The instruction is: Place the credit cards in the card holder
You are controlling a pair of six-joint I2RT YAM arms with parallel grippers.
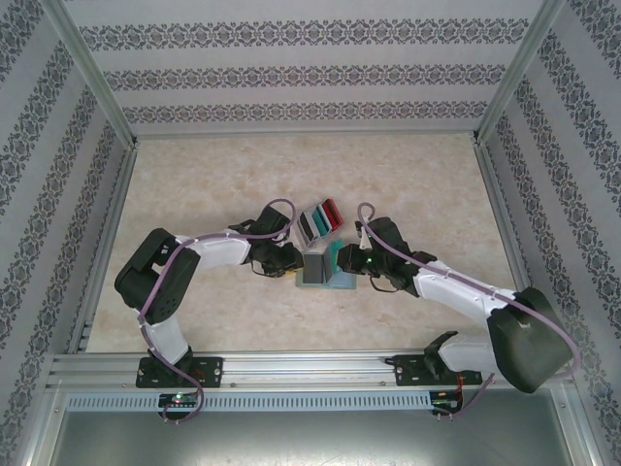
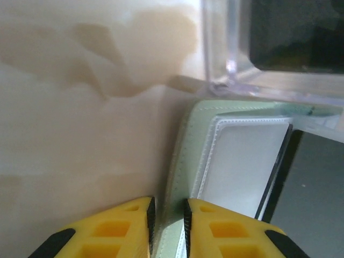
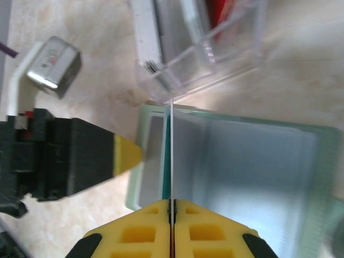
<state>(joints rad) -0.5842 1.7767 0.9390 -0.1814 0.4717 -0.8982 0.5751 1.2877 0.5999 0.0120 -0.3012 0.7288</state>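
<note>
Yellow right gripper point(image 3: 171, 207) is pinched tight on a card point(image 3: 171, 150), held edge-on over the open holder point(image 3: 258, 161). The left gripper point(image 2: 167, 208), part open, straddles the holder's left edge. I judge the thin card could miss the pocket mouth and buckle or slip. A hard push might shift the holder. Just beyond, the tray point(image 3: 215, 54) stands close enough to snag.
</note>
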